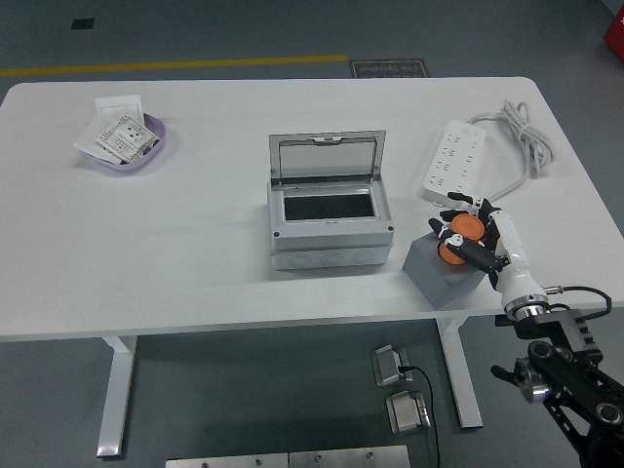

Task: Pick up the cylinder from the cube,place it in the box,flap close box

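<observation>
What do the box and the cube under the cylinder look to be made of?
The box looks like moulded grey plastic, matte, with a hinged lid that seems to have a clear window. The cube looks like matte grey plastic or foam; the view leaves that open. The right hand grips the orange cylinder.

The right hand (475, 237) is curling its fingers around the orange cylinder (455, 240), which is sitting on the grey cube (436, 273) near the table's (195, 253) front edge. Left of the cube, the grey box (329, 216) is standing with its flap raised, and a white power strip (456, 162) is lying behind the hand.
</observation>
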`<action>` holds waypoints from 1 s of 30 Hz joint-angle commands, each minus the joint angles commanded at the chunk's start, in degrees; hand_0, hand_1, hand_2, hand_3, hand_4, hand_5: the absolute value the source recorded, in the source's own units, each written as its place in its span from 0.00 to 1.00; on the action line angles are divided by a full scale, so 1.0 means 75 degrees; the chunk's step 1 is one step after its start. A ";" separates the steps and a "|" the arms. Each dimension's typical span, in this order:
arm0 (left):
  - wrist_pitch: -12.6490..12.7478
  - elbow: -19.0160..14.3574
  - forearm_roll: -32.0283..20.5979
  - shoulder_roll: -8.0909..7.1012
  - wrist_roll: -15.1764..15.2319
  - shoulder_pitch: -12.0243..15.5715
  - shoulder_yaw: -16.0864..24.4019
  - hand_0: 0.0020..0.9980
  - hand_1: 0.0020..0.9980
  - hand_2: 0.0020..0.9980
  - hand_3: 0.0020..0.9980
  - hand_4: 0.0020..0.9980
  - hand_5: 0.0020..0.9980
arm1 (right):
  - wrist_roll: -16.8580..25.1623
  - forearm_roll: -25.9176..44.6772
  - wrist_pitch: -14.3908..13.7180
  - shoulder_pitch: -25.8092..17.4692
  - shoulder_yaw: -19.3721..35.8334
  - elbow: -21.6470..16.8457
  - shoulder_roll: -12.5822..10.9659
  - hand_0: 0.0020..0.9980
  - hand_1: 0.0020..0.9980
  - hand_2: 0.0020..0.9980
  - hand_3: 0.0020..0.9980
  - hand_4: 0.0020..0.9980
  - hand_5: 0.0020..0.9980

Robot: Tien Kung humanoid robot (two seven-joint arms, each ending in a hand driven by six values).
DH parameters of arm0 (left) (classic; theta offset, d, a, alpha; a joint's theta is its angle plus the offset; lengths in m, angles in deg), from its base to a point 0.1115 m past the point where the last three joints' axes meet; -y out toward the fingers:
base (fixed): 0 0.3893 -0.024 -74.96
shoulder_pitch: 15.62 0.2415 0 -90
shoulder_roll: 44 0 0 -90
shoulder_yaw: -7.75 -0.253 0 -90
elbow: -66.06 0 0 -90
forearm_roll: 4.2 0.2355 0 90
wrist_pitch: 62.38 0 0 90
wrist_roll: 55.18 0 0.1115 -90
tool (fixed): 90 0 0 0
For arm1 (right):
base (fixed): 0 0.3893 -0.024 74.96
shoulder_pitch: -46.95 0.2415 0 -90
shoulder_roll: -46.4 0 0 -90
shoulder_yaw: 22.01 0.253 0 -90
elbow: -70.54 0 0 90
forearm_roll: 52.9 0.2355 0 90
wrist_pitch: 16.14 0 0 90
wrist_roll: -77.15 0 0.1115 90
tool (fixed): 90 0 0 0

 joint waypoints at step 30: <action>-0.0005 -0.0002 -0.0503 -0.0038 0.0170 -0.0069 -0.0423 0.61 0.64 0.59 0.60 0.63 0.14 | -0.0048 0.0355 -0.0158 0.0022 -0.0305 0.0055 0.0023 0.77 0.60 0.50 0.58 0.00 0.14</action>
